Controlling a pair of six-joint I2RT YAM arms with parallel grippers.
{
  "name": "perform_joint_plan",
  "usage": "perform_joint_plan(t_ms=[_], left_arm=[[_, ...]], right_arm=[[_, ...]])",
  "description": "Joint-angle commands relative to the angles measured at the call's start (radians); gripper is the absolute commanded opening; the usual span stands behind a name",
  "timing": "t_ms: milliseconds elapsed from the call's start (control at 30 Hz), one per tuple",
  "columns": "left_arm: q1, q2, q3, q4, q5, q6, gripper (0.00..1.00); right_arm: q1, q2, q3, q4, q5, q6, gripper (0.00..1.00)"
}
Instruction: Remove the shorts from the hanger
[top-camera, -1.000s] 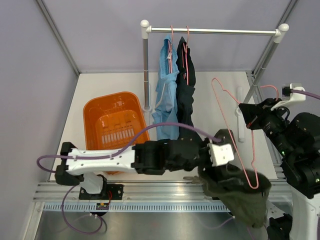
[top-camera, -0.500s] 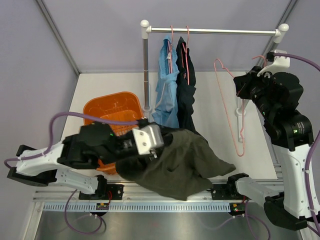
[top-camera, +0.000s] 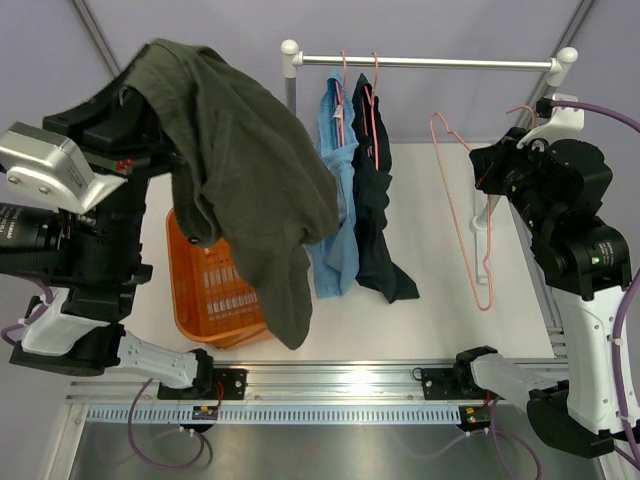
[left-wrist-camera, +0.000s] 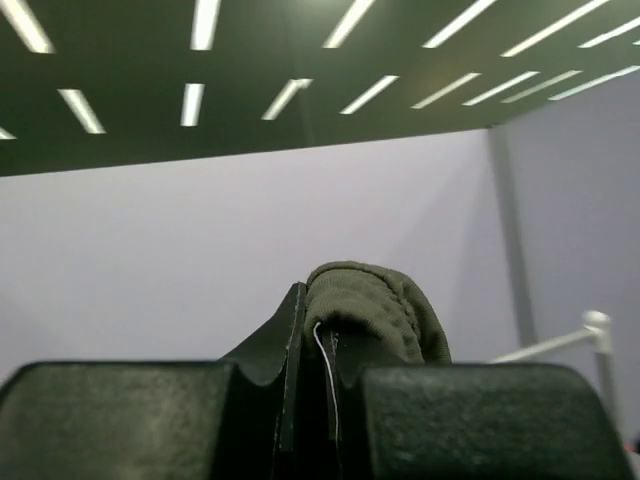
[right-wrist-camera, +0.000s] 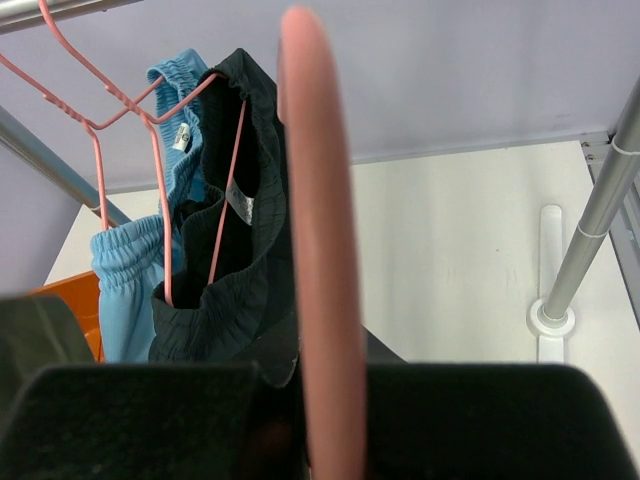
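Observation:
My left gripper (top-camera: 135, 95) is raised high at the left and is shut on the dark olive shorts (top-camera: 245, 170), which drape down over the orange basket (top-camera: 205, 290). Their waistband (left-wrist-camera: 375, 310) sits pinched between my left fingers. My right gripper (top-camera: 492, 175) is shut on an empty pink hanger (top-camera: 470, 215) and holds it up at the right; its wire (right-wrist-camera: 315, 250) runs between my right fingers. The light blue shorts (top-camera: 335, 180) and the dark navy shorts (top-camera: 375, 200) hang on pink hangers from the rail (top-camera: 430, 63).
The rail's white posts stand at the back left (top-camera: 291, 120) and back right (top-camera: 545, 95). Purple walls close the cell on three sides. An aluminium base rail (top-camera: 330, 385) runs along the near edge.
My left arm has swung from the near right to the left and up high, carrying the olive shorts away from the hanger and over the basket. My right arm has moved the empty hanger towards the back.

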Motion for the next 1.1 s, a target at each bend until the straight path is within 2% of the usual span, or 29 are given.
perform_joint_plan(t_ms=[0, 67, 133, 167, 200, 300, 433, 500, 633, 767, 833, 867, 967, 1000, 1033, 1067], left_arm=[[0.091, 0.022, 0.015, 0.242, -0.025, 0.233, 0.0], [0.212, 0.005, -0.026, 0.24, -0.03, 0.19, 0.0], [0.306, -0.027, -0.092, 0.174, -0.025, 0.051, 0.0], [0.408, -0.035, -0.109, 0.14, -0.022, -0.009, 0.0], [0.459, -0.038, -0.132, 0.077, -0.024, -0.121, 0.0], [0.625, -0.034, -0.163, 0.006, -0.042, -0.291, 0.01], [0.756, -0.058, -0.267, -0.112, -0.035, -0.476, 0.01], [0.823, -0.069, -0.298, -0.161, -0.022, -0.589, 0.04], [0.895, -0.063, -0.39, -0.293, -0.053, -0.761, 0.06], [0.929, -0.092, -0.561, -0.365, -0.134, -0.966, 0.08], [0.941, -0.12, -0.629, -0.5, -0.192, -1.166, 0.14], [0.952, -0.133, -0.65, -0.548, -0.202, -1.312, 0.17], [0.957, -0.208, -0.784, -0.67, -0.173, -1.517, 0.19], [0.957, -0.23, -0.854, -0.698, -0.127, -1.548, 0.24], [0.957, -0.265, -0.885, -0.712, -0.104, -1.574, 0.45], [0.958, -0.281, -0.91, -0.723, -0.076, -1.617, 0.51]], right_arm=[[0.006, 0.0, 0.026, 0.012, 0.01, -0.023, 0.0], [0.008, -0.004, 0.014, 0.014, 0.01, -0.023, 0.0], [0.008, -0.003, 0.001, 0.015, 0.007, -0.023, 0.0], [0.006, -0.003, -0.003, 0.017, 0.007, -0.024, 0.0], [0.008, -0.003, -0.006, 0.015, 0.007, -0.024, 0.0], [0.006, -0.004, -0.012, 0.014, 0.002, -0.027, 0.0], [0.008, -0.012, -0.016, 0.01, 0.0, -0.035, 0.0], [0.006, -0.012, -0.019, 0.009, 0.0, -0.037, 0.0], [0.006, -0.018, -0.037, 0.007, 0.0, -0.04, 0.0], [0.006, -0.013, -0.046, 0.007, -0.009, -0.049, 0.0], [0.008, -0.004, -0.046, 0.012, -0.019, -0.056, 0.0], [0.006, -0.003, -0.049, 0.015, -0.023, -0.064, 0.0], [0.006, 0.005, -0.062, 0.035, -0.033, -0.079, 0.0], [0.008, 0.011, -0.063, 0.035, -0.039, -0.081, 0.0], [0.008, 0.016, -0.063, 0.038, -0.039, -0.086, 0.0], [0.008, 0.019, -0.063, 0.038, -0.038, -0.092, 0.0]])
